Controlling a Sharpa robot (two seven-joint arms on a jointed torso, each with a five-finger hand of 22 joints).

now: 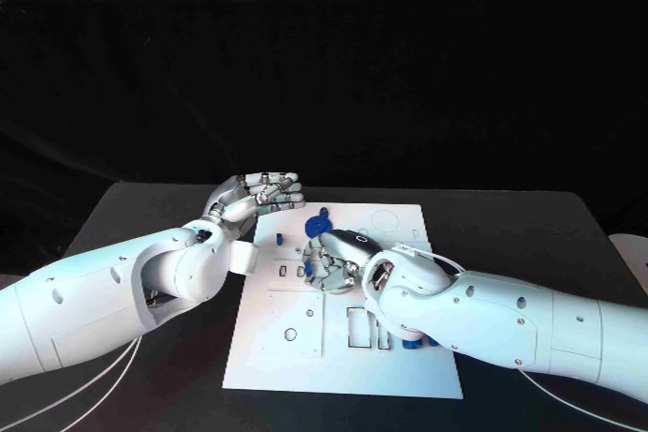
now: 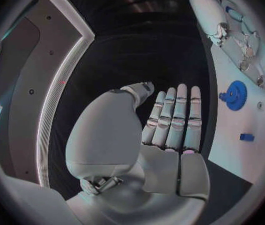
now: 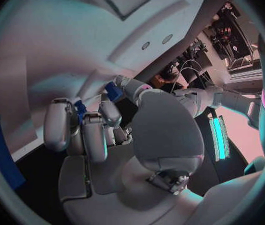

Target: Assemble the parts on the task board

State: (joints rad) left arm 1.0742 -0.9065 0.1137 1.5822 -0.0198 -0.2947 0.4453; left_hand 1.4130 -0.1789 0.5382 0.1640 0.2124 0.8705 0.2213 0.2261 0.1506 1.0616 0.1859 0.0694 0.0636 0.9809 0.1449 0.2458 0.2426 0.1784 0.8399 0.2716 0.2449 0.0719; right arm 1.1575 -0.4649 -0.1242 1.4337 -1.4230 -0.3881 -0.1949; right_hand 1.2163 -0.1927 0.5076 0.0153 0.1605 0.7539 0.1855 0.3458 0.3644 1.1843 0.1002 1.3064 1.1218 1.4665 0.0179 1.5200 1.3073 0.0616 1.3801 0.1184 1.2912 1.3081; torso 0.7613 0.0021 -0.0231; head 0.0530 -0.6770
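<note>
The white task board (image 1: 290, 343) lies in the middle of the black table. A blue gear-shaped part (image 1: 317, 226) (image 2: 235, 94) stands near its far edge, and a small blue piece (image 1: 278, 237) (image 2: 247, 136) sits to its left. My right hand (image 1: 332, 265) (image 3: 101, 135) reaches down onto the board just in front of the gear. Its fingers are curled around a small blue part (image 3: 113, 91). My left hand (image 1: 257, 198) (image 2: 170, 122) hovers above the table off the board's far left corner, its fingers straight and side by side, holding nothing.
Another blue piece (image 1: 409, 343) shows on the board beside my right forearm (image 1: 513, 324). Rectangular slots (image 1: 358, 327) and small holes are cut into the board. Black table (image 1: 122, 216) extends to the left and right of the board.
</note>
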